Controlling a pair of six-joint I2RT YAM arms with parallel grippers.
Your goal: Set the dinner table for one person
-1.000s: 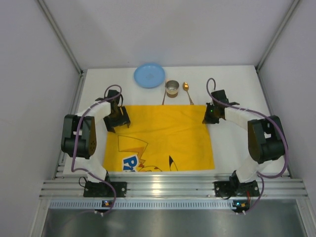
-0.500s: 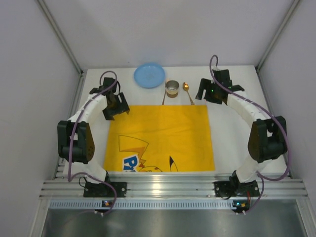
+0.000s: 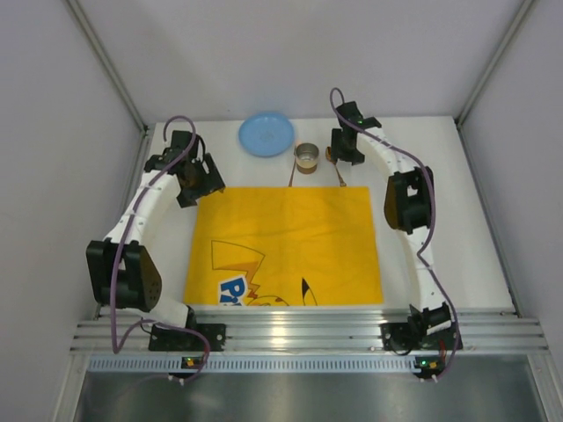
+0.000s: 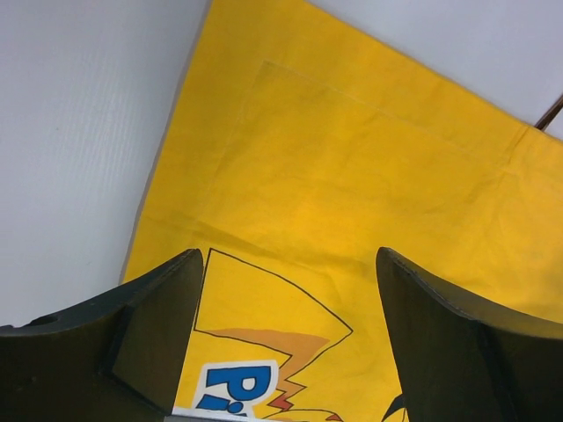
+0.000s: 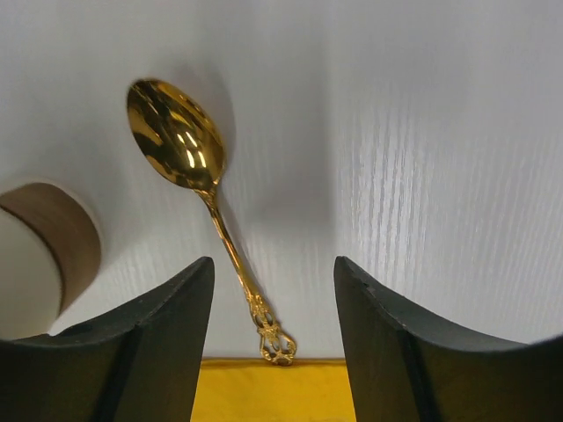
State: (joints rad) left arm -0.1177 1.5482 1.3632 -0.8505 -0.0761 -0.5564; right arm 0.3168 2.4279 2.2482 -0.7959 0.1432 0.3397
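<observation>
Right gripper (image 5: 273, 294), released, hangs over spoon (image 5: 180, 145), jaws either side of its handle, apparently for pickup; contact unclear. Left gripper (image 4: 290, 294), also released, hovers above mat (image 4: 352, 176) corner.

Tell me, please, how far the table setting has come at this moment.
Done: the yellow mat lies spread flat on the table. In hand: the right gripper, open, hovers over the gold spoon; the left gripper, open and empty, hovers over the mat. Left: the blue plate, the cup and the spoon all lie off the mat, by its far edge.
</observation>
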